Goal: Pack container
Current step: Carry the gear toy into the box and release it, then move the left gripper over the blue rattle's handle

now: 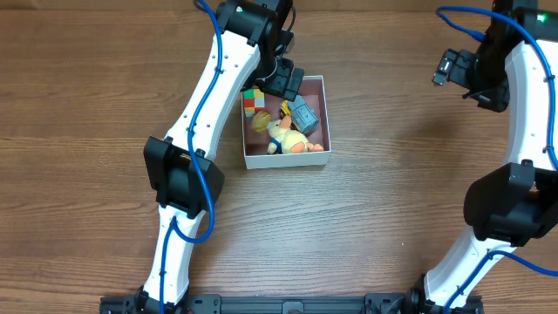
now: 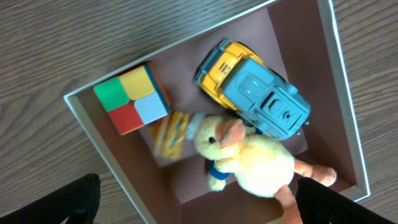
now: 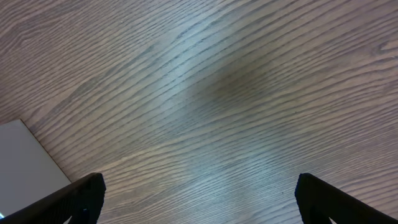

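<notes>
While the left gripper (image 1: 283, 85) hangs over the container (image 1: 288, 162), near its far left corner, its fingers (image 2: 84, 199) stand wide apart with nothing between them. The square box rests on the wood table (image 1: 105, 87), a little left of centre and directly under that wrist.

Inside it, left to right in the left wrist view, are:
- a colour cube (image 2: 130, 99) tucked into a corner;
- a small yellow piece (image 2: 169, 135), too blurred to name;
- a plush duck (image 2: 258, 165) by the near wall;
- a yellow-and-blue truck (image 2: 267, 102) touching the duck's back.

Well off to the right, the right gripper (image 3: 199, 199) hovers over bare wood. Its jaws are also spread and hold nothing.

The relation that matters is plain: the box lies straight below the left gripper and far to the left of the right one. Any further reach into it looks to fall to the left arm, which need only go down. The right arm would have to cross the table. Being square, the box has no long axis that favours one approach, though the crowded near half leaves the far right corner as the freer spot.
</notes>
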`<action>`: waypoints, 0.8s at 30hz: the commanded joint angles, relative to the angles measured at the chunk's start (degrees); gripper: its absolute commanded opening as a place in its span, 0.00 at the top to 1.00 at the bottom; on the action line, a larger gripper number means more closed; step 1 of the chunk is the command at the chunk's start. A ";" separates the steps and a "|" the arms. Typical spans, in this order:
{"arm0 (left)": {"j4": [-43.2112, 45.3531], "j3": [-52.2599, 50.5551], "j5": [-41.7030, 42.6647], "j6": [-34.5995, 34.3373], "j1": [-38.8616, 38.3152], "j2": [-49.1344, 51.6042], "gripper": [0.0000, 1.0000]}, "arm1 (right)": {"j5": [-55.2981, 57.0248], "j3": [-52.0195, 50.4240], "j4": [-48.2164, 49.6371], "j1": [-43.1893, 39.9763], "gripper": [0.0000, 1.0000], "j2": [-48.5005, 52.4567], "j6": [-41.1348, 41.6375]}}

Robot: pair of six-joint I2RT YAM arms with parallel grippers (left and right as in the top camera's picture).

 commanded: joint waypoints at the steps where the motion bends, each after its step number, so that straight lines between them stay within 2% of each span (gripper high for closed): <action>1: -1.33 1.49 -2.21 -0.17 0.02 0.09 0.00 | 0.11 0.02 0.22 -0.07 0.00 -0.48 0.02; 4: -2.62 1.51 -4.50 -4.00 0.04 -0.50 0.00 | 0.11 0.02 0.20 -0.09 0.00 -0.48 0.02; 10: -8.85 1.46 -15.45 -16.98 0.07 -4.59 0.00 | 0.11 0.02 0.22 -0.09 0.00 -0.48 0.02; 17: -8.83 0.57 -12.00 -13.57 0.11 -11.82 0.00 | 0.11 0.02 0.20 -0.09 0.00 -0.48 0.02; 21: -8.83 -9.20 -13.55 -13.79 0.13 -18.34 0.00 | 0.11 0.02 0.20 -0.07 0.00 -0.48 0.02; 24: -8.83 -20.50 -19.85 -21.05 1.14 -23.71 0.00 | 0.11 0.02 0.22 -0.07 0.00 -0.48 0.02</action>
